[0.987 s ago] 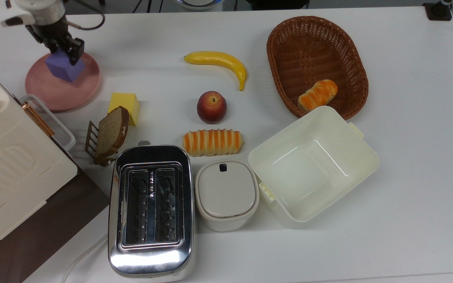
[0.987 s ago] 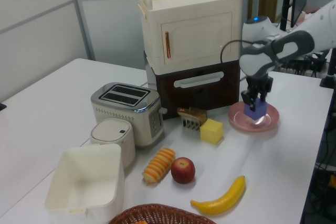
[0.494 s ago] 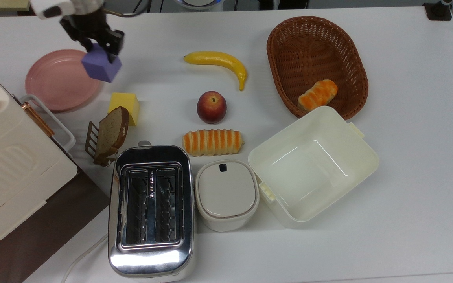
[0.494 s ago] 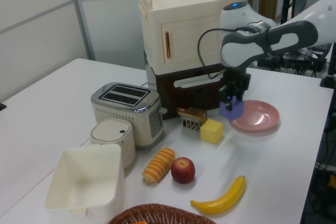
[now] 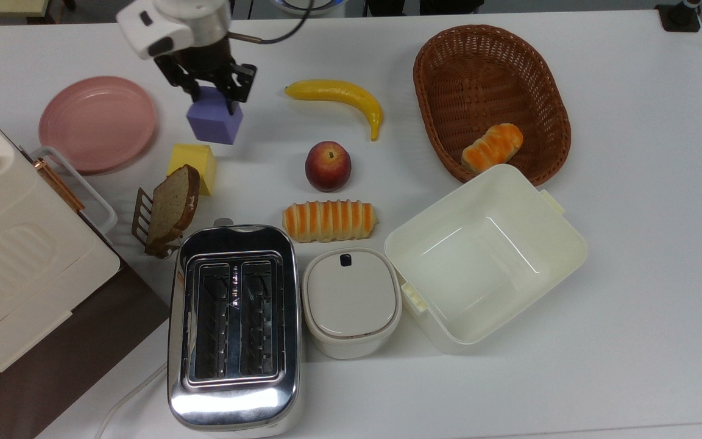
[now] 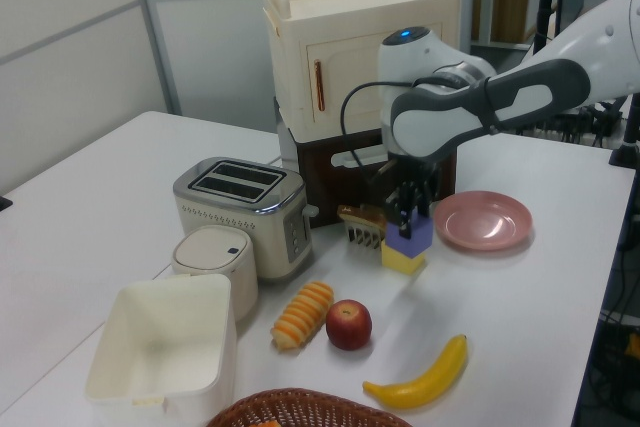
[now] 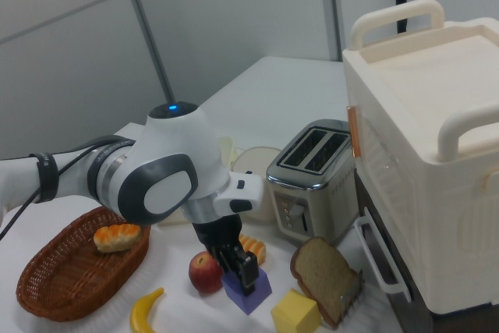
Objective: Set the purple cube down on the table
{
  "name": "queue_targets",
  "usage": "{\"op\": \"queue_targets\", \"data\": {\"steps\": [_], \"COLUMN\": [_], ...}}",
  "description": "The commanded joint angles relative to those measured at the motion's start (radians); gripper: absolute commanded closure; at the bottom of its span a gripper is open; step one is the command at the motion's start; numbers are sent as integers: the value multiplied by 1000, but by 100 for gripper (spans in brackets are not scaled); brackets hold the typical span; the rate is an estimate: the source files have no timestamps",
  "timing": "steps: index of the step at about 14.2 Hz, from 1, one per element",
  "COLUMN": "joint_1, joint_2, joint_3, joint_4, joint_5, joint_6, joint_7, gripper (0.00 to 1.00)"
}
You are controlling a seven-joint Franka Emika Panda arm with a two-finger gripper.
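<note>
Lavender purple cube [image 5: 215, 122], seemingly plain-faced

1. The arm [image 6: 470, 112] has rounded white shells with grey panels at the joints.
2. A blue light [image 7: 173, 106] glows on one joint.
3. The gripper [image 5: 211, 96] is black.
4. A black cable [image 5: 284, 30] loops off the wrist.

Two cubes (one purple [image 5: 215, 122], one yellow [image 5: 192, 166]), two striped bread rolls [image 5: 330, 221] [image 5: 492, 147], one banana [image 5: 342, 99], one peach [image 5: 328, 166], one plate [image 5: 97, 123], one basket [image 5: 490, 100] and one toaster [image 5: 233, 329] are counted.
</note>
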Motion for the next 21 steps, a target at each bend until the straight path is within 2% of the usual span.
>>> {"op": "queue_targets", "data": {"steps": [1,2,3,4,5,7,13,15,21], "joint_1": [28,28,28,28,28,26,13,-12,-33], "joint_2": [7,13,17,17,18,18,18,11,1], "joint_3": [10,16,20,21,28,42,40,37,28], "joint_4": [-1,-1,0,0,0,6,52,109,374], "joint_5": [10,10,10,10,-2,-7,-5,-2,13], "joint_6": [-10,-10,-8,-8,-7,-7,-8,-39,-318], "joint_7": [14,14,14,14,14,12,-2,-2,9], "gripper": [83,75,58,19,0,0,0,0,0]}}
